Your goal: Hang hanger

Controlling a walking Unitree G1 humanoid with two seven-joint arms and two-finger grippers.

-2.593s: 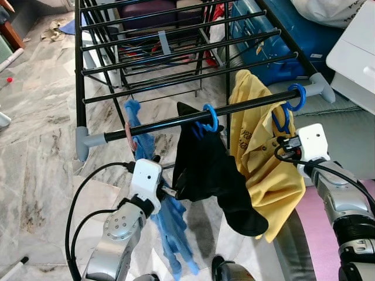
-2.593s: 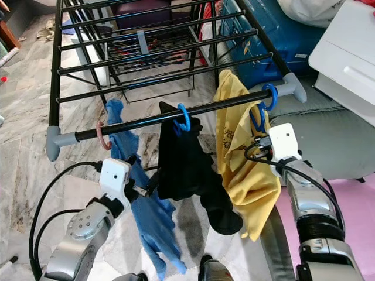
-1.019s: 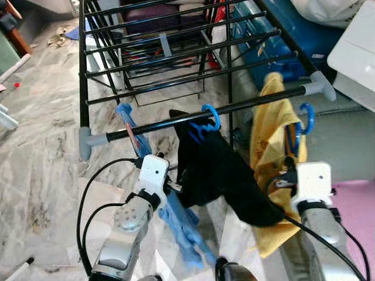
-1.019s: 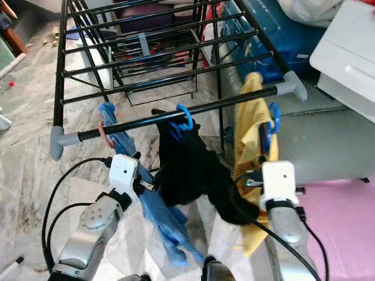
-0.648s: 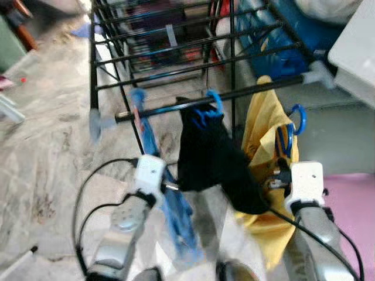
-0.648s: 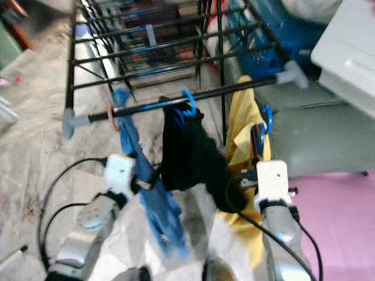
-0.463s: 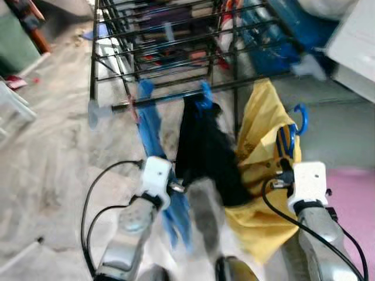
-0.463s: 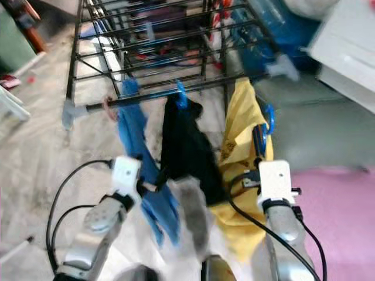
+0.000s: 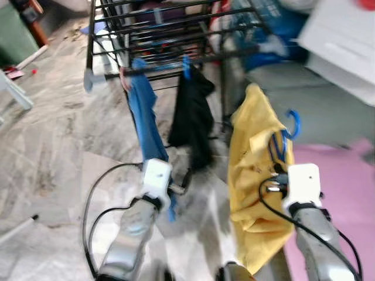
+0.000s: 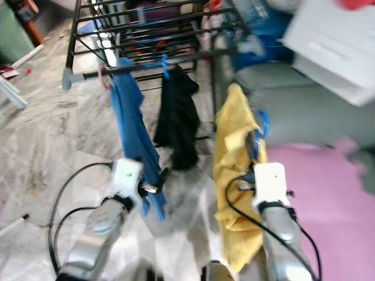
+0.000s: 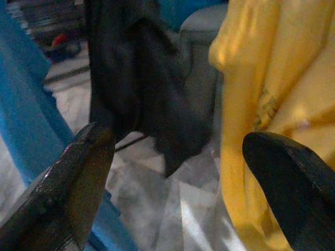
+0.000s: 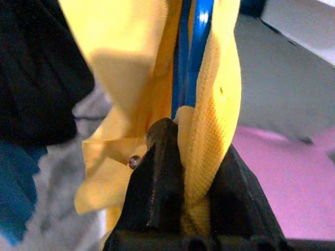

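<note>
A yellow shirt [image 9: 258, 158] hangs on a blue hanger [image 9: 292, 125], whose hook is free in the air to the right of the black drying rack [image 9: 153, 71]. My right gripper [image 9: 274, 184] is shut on the hanger and the shirt's collar; the right wrist view shows the fingers [image 12: 162, 172] pinching blue hanger [image 12: 193, 57] and yellow cloth. A blue garment [image 9: 146, 120] and a black garment [image 9: 192, 117] hang from the rack's front rail. My left gripper [image 9: 179, 188] is open beside the blue garment, nothing between its fingers [image 11: 78, 178].
A white cabinet [image 9: 345, 44] stands at the right, a grey cushion [image 9: 293, 96] below it, a pink mat [image 9: 345, 187] at my right. Marble floor [image 9: 47, 146] lies open to the left. Blue bags [image 9: 275, 23] sit behind the rack.
The blue hanger with the yellow shirt has come off the rack's rail and now hangs from my right gripper. The view has pulled back, so the rack looks farther away.
</note>
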